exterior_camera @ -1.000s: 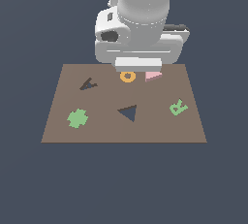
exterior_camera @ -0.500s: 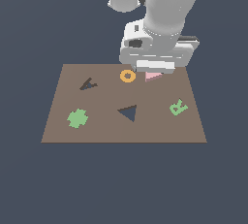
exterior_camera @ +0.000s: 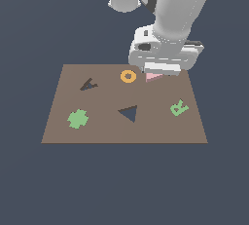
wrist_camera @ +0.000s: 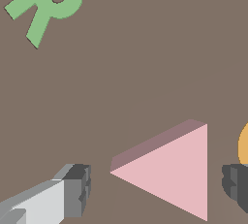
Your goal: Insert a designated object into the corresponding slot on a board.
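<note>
My gripper hangs low over the far edge of the brown board, its two fingers spread wide on either side of the pale pink triangle. One finger stands clear of the triangle's pointed tip, and the other, dark finger stands just off its flat side; neither touches it, so I hold nothing. The triangle lies flat on the board, just beside the orange ring, towards the exterior view's right, and in that view my hand covers only a little of it.

On the board I count one pink triangle, one orange ring, one green letter R and one green cross-like shape, which makes four pieces, only the triangle loose. There are two dark cutouts: one navy triangular slot near the board's middle, well apart from the pink triangle, and one letter-A-shaped cutout towards the exterior view's left.
</note>
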Robot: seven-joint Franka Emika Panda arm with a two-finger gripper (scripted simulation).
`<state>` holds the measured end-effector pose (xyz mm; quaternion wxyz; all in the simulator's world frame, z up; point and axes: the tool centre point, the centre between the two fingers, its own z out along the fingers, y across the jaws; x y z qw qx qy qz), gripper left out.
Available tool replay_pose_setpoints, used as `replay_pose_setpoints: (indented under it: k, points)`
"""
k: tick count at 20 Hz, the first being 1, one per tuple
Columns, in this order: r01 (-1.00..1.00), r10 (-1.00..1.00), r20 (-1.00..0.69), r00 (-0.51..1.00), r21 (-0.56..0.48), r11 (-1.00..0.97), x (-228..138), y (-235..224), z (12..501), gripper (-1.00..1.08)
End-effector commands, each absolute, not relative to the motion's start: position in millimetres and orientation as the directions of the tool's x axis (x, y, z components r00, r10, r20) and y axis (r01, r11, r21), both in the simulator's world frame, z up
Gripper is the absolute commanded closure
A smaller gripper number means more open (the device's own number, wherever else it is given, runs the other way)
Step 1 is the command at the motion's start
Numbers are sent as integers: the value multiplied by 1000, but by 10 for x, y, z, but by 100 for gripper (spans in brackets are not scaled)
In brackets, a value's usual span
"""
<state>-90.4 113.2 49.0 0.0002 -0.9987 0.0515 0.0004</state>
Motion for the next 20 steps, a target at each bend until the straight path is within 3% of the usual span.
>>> replay_pose_setpoints:
  k: [1,16,17,20]
  points:
    - [-105,-105,1,994,0,-994,-898,1134,487,-92]
    - [-104,-104,0,995,0,-995,-890,1116,300,-92]
    - [-104,-104,0,995,0,-995,-890,1116,300,108]
    - [-104,-104,0,995,0,-995,-890,1116,300,108]
